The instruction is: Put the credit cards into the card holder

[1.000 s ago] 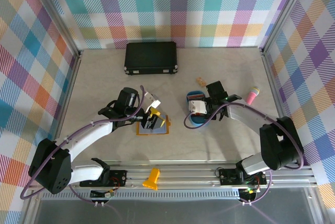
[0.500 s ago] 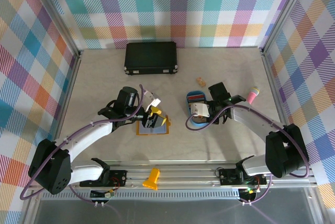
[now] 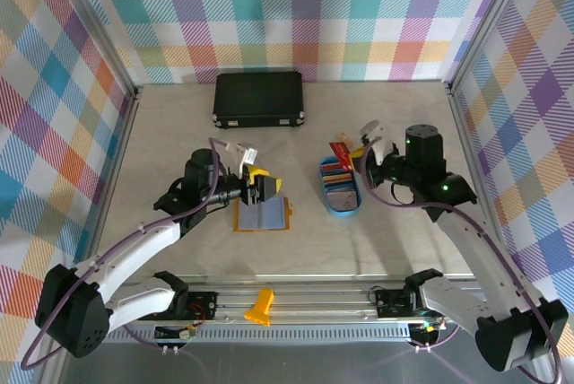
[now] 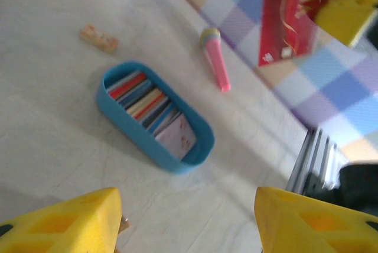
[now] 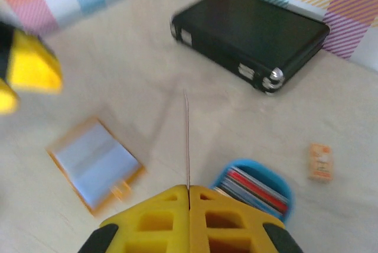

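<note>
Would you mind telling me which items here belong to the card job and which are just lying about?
Job: red card in the right claw; cards in the blue tray; open yellow card holder.
Lying about: black case; pink capped tube; small orange piece.

One card holder (image 3: pixel 261 215), lying open on the table (image 3: pixel 179 133). One red credit card (image 4: pixel 295 16) out on its own, pinched in the right pincer (image 5: pixel 189 194). The other credit cards (image 4: pixel 147 102) stand packed on edge in one blue oval tray (image 4: pixel 142 140): several, too blurred to count exactly. One black case (image 3: pixel 258 100). One pink marker (image 4: pixel 215 61). One small tan piece (image 4: pixel 99 38). One yellow part (image 3: pixel 260 306) on the front rail. Two arms and two pincers, the left pincer (image 4: pixel 186 220) being the second
</note>
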